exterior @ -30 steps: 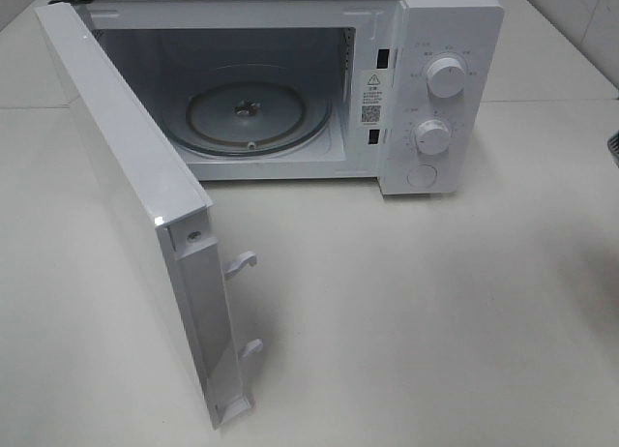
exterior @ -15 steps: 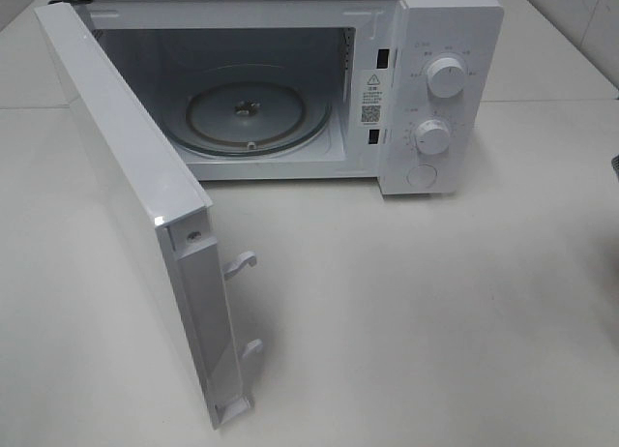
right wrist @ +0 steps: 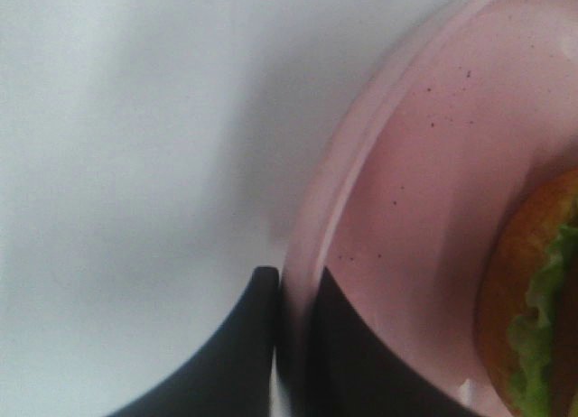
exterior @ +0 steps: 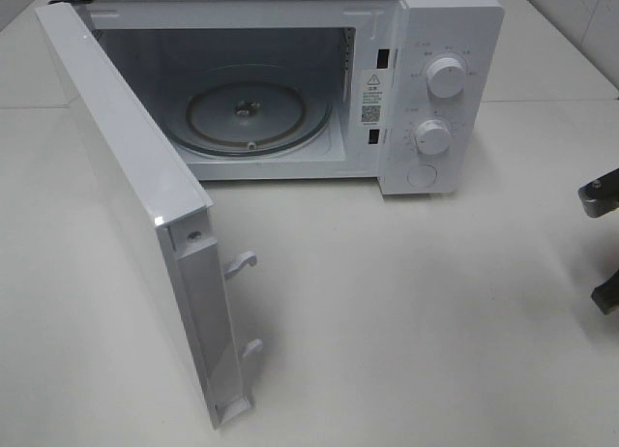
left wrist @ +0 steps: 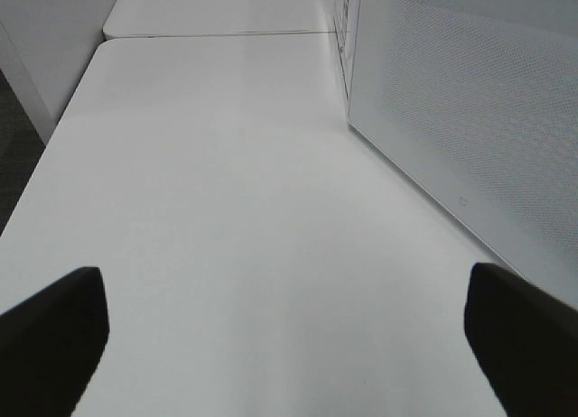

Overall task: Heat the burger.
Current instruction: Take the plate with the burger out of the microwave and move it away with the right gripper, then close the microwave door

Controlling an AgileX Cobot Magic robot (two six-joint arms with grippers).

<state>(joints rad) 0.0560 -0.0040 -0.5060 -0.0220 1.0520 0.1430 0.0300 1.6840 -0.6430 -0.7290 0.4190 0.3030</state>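
Note:
The burger has an orange-tan bun and green lettuce. It sits on a round pink plate and shows only in the right wrist view. My right gripper is shut on the plate's rim, with one black finger outside the rim and the other inside. Plate and burger are out of the exterior view, where only part of the right arm shows at the right edge. My left gripper is open and empty, high over the bare table beside the microwave door.
The white microwave stands at the back with its door swung wide open toward the front left. Its glass turntable has nothing on it. The door's outer face is close to the left gripper.
Parts of the right arm have come into the exterior view at its right edge, moving left. The microwave and its door have not moved.

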